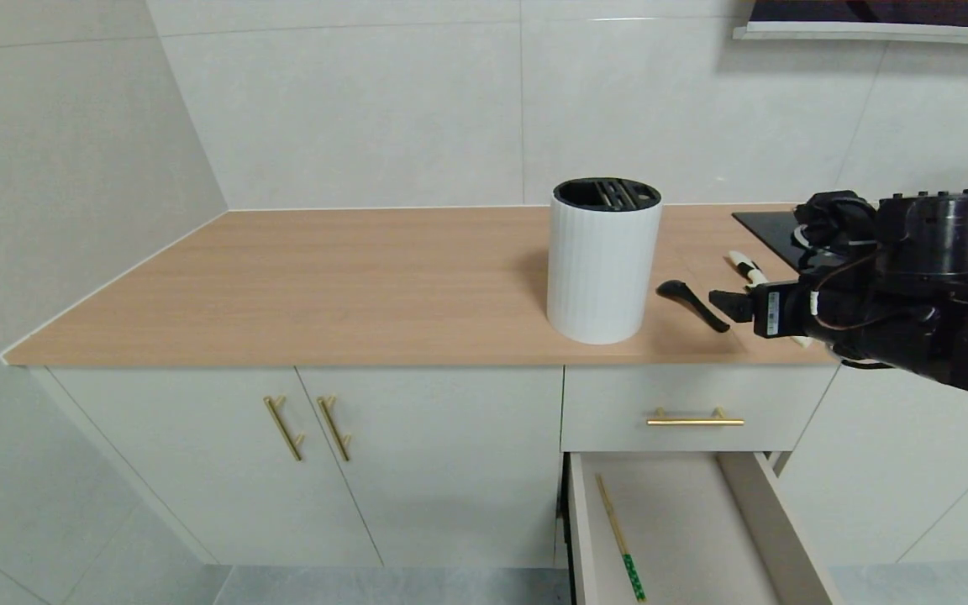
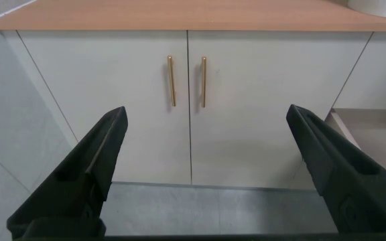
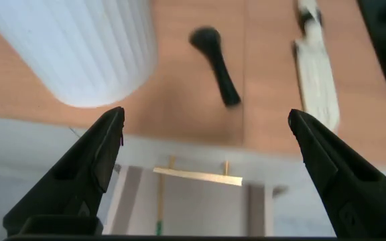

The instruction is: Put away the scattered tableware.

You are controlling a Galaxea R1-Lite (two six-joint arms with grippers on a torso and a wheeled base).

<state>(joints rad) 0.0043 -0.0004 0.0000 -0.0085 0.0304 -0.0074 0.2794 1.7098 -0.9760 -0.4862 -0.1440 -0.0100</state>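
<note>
While both grippers are spread wide and empty, the tableware lies as follows. White ribbed cylindrical holder with black slotted top: upright on the light wooden surface. Black plastic spoon: flat on the surface at the holder's 3 o'clock, just beside it. White elongated utensil: on the surface at the spoon's 2 o'clock, apart from it. Pale wooden chopsticks with a green patterned end: inside the open white drawer, at the holder's 6 o'clock. Right gripper: above the surface's front edge, near the spoon. Left gripper: low, facing the white cupboard doors with gold bar handles.
</note>
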